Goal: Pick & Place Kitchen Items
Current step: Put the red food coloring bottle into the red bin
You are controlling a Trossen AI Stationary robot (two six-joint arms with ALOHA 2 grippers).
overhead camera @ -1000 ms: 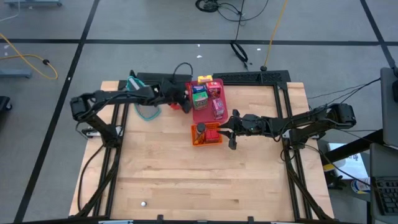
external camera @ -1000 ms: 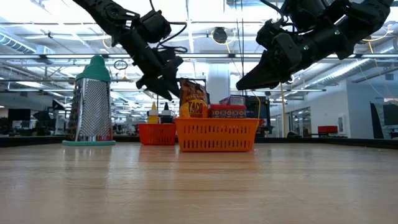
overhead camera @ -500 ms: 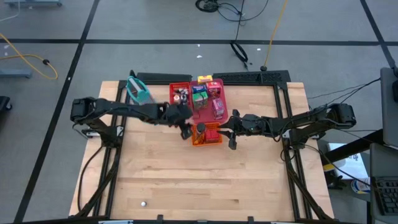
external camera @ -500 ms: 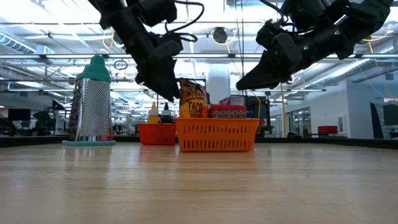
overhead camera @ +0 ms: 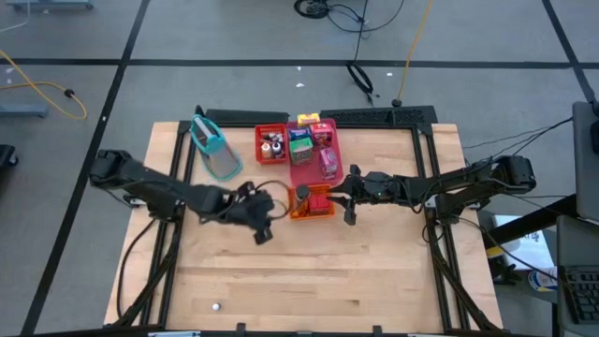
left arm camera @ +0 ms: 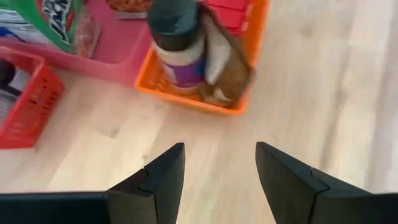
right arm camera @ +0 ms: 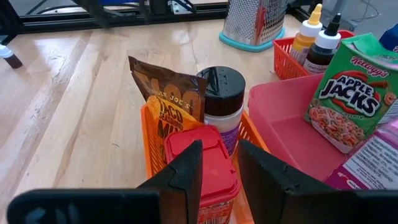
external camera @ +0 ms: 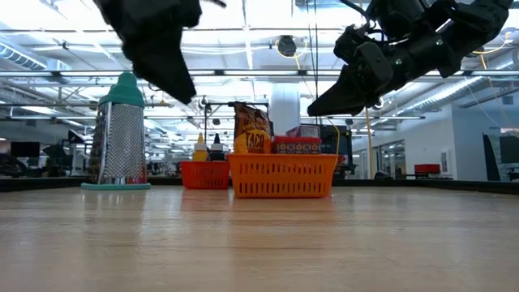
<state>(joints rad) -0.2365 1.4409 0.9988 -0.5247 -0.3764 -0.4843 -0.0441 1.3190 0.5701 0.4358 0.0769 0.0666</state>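
Several toy grocery items sit in three trays at mid-table. The orange tray [overhead camera: 311,202] [right arm camera: 249,134] holds a brown taco packet [right arm camera: 166,93], a dark-lidded jar [right arm camera: 222,93] and a red box [right arm camera: 202,158]. The pink tray [overhead camera: 314,150] holds an Apple Jacks box [right arm camera: 348,93], and the red tray [overhead camera: 270,142] holds tiny bottles. My left gripper [overhead camera: 261,232] [left arm camera: 219,155] is open and empty, over bare wood on the orange tray's near-left side. My right gripper [overhead camera: 346,195] [right arm camera: 217,158] hovers open just above the red box, touching nothing.
A teal-topped metal grater [overhead camera: 213,145] [external camera: 122,134] stands upright near the far left corner. A small white object [overhead camera: 215,305] lies by the near edge. Bare wood stretches across the table's near half and right side.
My left gripper has swung from beside the red tray toward the near edge and slightly left, past the orange tray, uncovering the grater and the red tray. The right arm and the trays have kept still.
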